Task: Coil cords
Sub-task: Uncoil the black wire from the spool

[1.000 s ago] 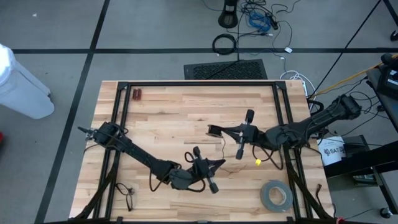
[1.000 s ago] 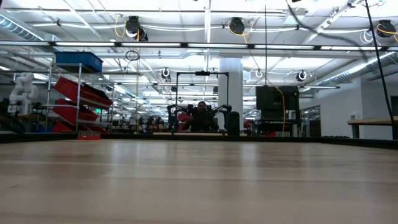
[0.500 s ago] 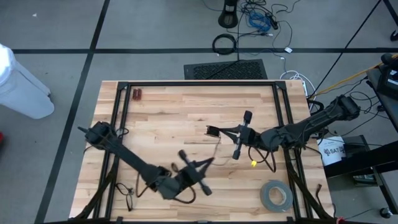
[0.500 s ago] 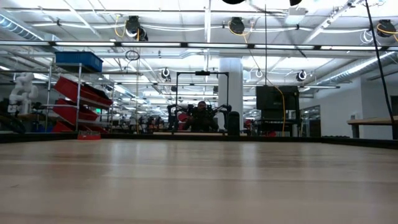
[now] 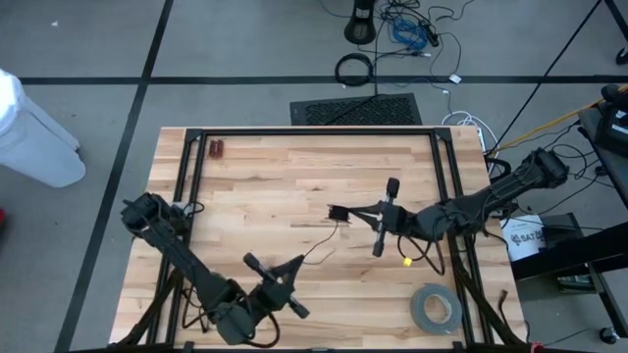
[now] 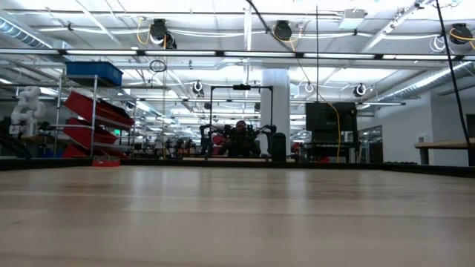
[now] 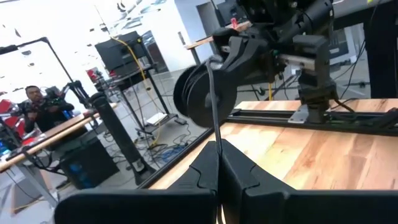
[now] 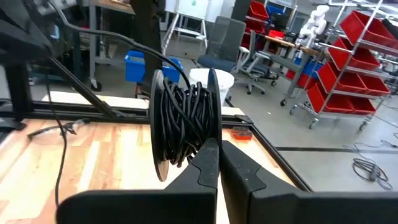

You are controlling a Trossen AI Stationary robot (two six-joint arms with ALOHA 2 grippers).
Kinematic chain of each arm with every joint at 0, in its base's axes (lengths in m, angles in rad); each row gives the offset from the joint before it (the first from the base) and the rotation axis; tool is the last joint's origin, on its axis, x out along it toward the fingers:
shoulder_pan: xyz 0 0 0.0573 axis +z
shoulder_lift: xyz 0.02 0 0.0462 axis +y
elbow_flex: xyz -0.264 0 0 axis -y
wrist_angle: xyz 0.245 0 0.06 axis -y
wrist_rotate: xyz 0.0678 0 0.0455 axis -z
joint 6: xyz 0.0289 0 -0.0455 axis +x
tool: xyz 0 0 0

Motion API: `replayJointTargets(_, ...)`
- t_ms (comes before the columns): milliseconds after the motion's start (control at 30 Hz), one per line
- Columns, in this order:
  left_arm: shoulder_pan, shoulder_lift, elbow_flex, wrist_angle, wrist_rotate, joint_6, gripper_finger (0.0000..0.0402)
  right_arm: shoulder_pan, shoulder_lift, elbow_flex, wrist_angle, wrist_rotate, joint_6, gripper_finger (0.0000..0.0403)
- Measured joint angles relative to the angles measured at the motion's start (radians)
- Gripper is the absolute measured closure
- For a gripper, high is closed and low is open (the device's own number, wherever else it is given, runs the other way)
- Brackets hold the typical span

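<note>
Black cord (image 8: 186,121) sat wound in a tight bundle right at the right gripper (image 5: 340,213), whose fingers were closed on it, apparently to anchor the coil while slack was worked. From the bundle a thin strand (image 5: 319,247) ran out toward the left gripper (image 5: 297,264), pinched shut on the strand's free end, seemingly to keep it taut for winding. Farther off, beyond the right gripper's wrist, a grey tape roll (image 5: 436,308) lay unused on the wooden table (image 5: 265,176).

Both arms reaching inward, fingers pinched together

Left gripper (image 5: 297,263) is sitting toward six o'clock, aiming at two; right gripper (image 5: 340,213) is sitting near center, aiming at nine.
</note>
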Motion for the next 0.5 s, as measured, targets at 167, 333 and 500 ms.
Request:
replayJointTargets(167,-0.002,0.000,0.000,0.005,0.000,-0.014,0.0400,0.037,-0.040,0.000,0.000,0.000,-0.014,0.0403)
replayJointTargets(333,0.031,0.000,0.000,0.010,0.000,0.018,0.0400,0.074,-0.096,0.000,-0.012,0.001,-0.019,0.0403)
replayJointTargets(500,0.097,-0.014,-0.001,0.012,-0.001,0.027,0.0400,0.122,-0.155,0.000,-0.018,0.002,-0.041,0.0403)
